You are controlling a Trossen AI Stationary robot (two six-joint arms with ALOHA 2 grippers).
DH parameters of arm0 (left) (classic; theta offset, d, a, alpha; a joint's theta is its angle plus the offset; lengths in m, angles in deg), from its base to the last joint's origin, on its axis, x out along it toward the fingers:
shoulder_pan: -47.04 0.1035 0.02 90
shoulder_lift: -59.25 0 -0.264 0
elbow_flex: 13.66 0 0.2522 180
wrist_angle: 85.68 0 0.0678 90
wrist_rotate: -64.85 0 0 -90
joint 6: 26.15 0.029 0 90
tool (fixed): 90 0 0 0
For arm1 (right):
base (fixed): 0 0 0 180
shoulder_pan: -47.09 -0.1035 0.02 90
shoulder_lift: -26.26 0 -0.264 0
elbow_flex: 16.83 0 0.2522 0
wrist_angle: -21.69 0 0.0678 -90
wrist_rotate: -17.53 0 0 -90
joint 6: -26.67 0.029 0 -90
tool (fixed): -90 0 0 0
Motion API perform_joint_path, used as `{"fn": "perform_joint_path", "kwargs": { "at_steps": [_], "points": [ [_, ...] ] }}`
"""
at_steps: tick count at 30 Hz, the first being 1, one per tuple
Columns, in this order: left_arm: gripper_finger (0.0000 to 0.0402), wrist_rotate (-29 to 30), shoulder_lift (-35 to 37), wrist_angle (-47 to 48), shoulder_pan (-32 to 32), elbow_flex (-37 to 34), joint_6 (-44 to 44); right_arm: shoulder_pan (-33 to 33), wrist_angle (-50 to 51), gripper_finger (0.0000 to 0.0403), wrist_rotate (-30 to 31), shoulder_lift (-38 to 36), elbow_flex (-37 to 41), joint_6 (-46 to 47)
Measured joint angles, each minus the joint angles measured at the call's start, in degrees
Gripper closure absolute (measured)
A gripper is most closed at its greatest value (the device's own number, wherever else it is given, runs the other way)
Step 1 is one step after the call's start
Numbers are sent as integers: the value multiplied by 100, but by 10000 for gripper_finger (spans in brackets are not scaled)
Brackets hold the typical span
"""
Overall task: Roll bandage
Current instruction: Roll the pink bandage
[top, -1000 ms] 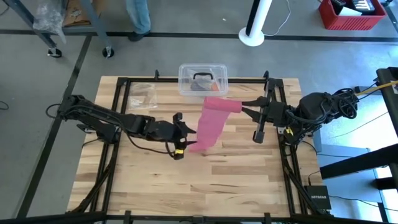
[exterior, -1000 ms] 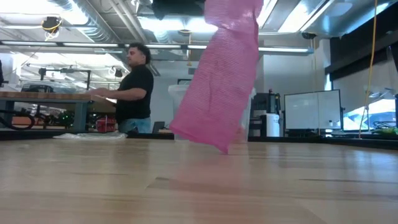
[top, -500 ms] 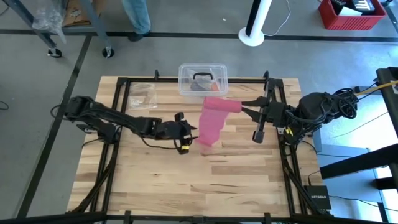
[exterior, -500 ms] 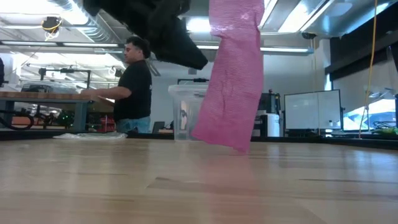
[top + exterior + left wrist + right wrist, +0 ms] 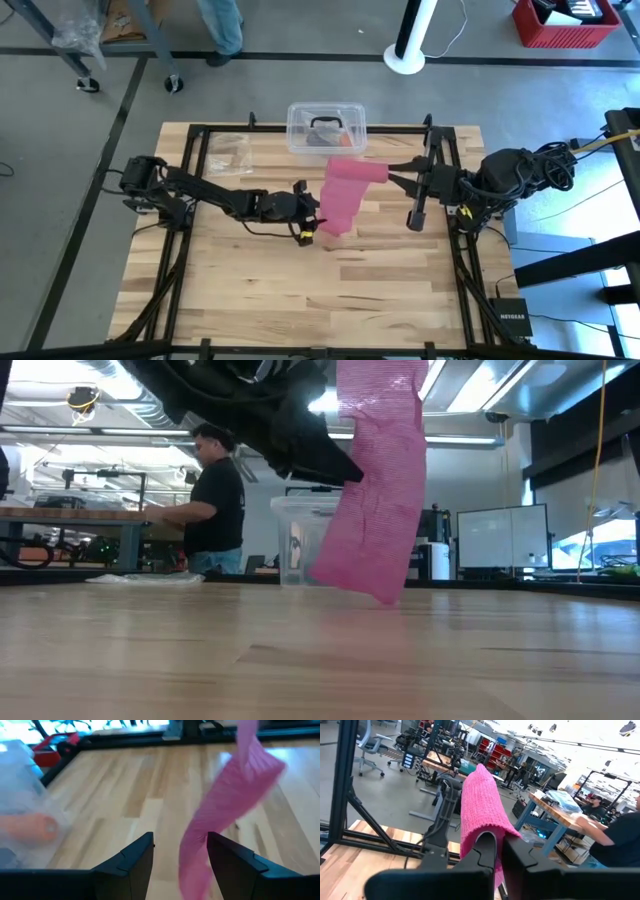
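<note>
Wooden counter: right end effector clamps bandage top; left end effector, fingers apart, should straddle its hanging tail before closing.

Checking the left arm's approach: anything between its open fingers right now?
Yes. In the left wrist view, the hanging bandage dips between the left gripper fingers, jaws open. The right gripper holds its top end, shown in the high view.
</note>
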Motion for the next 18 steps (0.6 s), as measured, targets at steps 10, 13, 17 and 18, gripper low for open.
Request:
{"fn": "perform_joint_path", "kwargs": {
  "at_steps": [10, 13, 17, 18],
  "points": [
    [366, -502, -46, 111, -55, 2, 176, 0, -1, 386, 1, 0, 0, -124],
    [391, -716, -46, 158, -50, 2, 143, -2, -34, 386, 162, 0, 0, -208],
    [398, -652, -91, 734, -42, 5, 30, -2, -144, 386, 572, -43, -106, -570],
    [399, -609, -137, 904, -24, 5, -25, -2, -150, 386, 614, -58, -193, -656]
  ]
}}
